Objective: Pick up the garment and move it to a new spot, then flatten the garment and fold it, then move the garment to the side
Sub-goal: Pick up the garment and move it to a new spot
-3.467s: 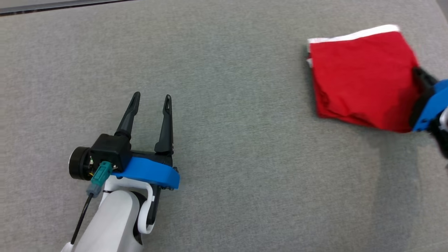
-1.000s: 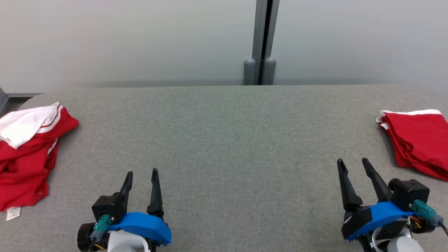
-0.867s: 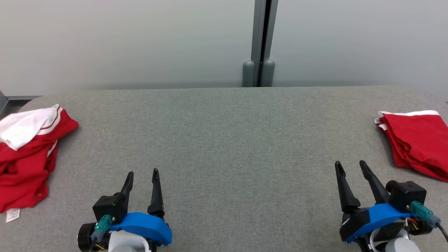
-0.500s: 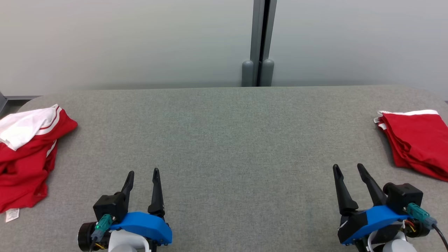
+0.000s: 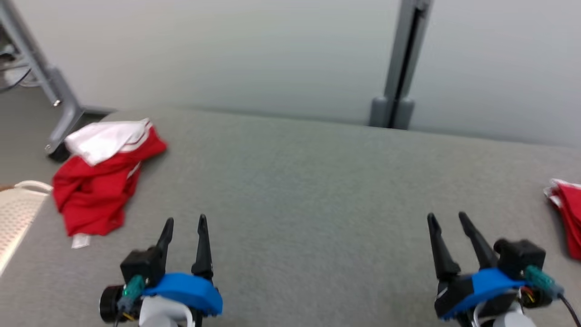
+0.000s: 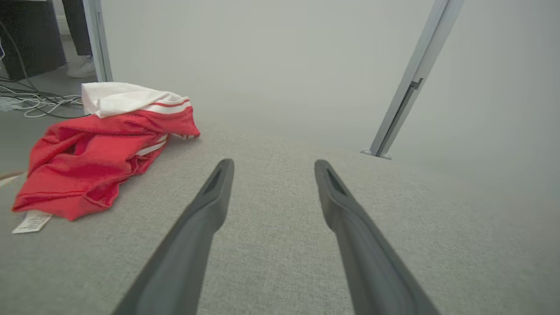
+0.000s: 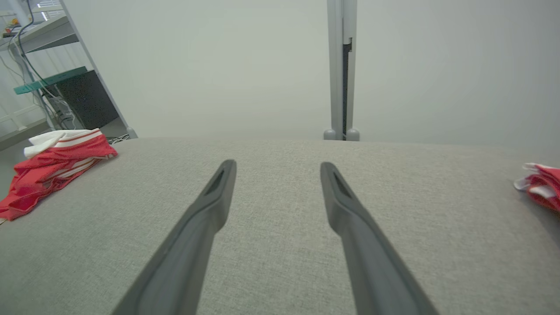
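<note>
A crumpled red and white garment lies in a heap at the far left of the grey fabric table, a white label sticking out at its near edge. It also shows in the left wrist view as the garment left of the fingers, and small in the right wrist view. A folded red garment sits at the right edge, cut off by the frame, and appears again folded. My left gripper and right gripper hover low over the near table, both open and holding nothing.
A white perforated basket stands off the table's left end. Behind the table is a pale wall with a grey post, and a slanted metal leg at the far left. Cables lie on the floor.
The head camera has swung left, so the whole picture shifted right and blurred. Both grippers have moved and are open. Neither garment has moved on the table.
</note>
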`<state>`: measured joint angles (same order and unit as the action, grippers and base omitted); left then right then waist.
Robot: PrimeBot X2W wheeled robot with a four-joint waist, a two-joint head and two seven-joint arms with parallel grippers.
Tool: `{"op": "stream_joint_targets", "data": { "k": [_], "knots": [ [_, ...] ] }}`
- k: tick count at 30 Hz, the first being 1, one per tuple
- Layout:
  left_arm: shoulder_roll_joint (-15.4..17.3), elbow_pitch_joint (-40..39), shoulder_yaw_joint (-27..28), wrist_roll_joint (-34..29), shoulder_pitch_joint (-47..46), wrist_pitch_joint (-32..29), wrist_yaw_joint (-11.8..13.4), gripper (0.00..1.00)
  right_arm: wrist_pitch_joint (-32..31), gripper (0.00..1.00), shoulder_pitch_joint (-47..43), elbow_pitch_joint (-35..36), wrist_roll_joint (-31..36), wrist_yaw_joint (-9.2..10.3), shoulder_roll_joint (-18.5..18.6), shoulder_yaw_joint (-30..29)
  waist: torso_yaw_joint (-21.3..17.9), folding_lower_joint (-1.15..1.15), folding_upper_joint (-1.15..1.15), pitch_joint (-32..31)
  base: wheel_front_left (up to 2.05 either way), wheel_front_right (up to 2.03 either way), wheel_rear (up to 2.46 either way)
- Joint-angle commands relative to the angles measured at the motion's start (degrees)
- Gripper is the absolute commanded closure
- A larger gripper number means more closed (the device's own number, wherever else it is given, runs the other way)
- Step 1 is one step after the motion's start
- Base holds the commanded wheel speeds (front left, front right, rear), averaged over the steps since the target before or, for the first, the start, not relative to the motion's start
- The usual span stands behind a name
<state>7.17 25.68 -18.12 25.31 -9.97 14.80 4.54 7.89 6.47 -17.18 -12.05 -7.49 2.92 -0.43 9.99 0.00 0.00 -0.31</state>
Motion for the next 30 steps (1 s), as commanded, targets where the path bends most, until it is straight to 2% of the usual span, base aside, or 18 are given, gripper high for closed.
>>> {"op": "stream_joint_targets", "data": {
  "k": [1,9,14,23,30],
  "knots": [
    [0.56,-0.43,0.14,0.07,-0.63,0.07,0.31,0.00,0.40,0.00,-0.04,0.31,-0.14,-0.01,0.03,0.58,2.87,0.00,0.00,1.39,0.00,0.00,0.00],
    [1.05,-1.84,0.35,0.22,-0.63,0.02,0.87,0.00,0.07,0.00,1.17,-0.34,-0.77,-0.01,0.06,1.57,14.74,0.00,0.00,1.72,0.00,0.00,0.00],
    [1.45,-2.36,1.15,0.78,0.16,0.11,1.25,0.00,-0.69,0.00,1.81,-0.72,-0.53,-0.01,0.07,2.14,19.68,0.00,0.00,1.68,0.00,0.00,0.00],
    [2.01,-4.94,3.39,1.27,2.25,0.34,2.56,0.00,-1.05,0.00,4.37,-1.84,-1.01,-0.01,0.08,5.52,20.58,0.00,0.00,2.62,0.00,0.00,0.00],
    [3.54,-4.93,2.78,0.64,1.11,-0.80,1.90,0.00,-0.35,0.00,3.73,-1.69,0.02,-0.01,0.08,4.66,20.63,0.00,0.00,3.01,0.00,0.00,0.00]
  ]
}}
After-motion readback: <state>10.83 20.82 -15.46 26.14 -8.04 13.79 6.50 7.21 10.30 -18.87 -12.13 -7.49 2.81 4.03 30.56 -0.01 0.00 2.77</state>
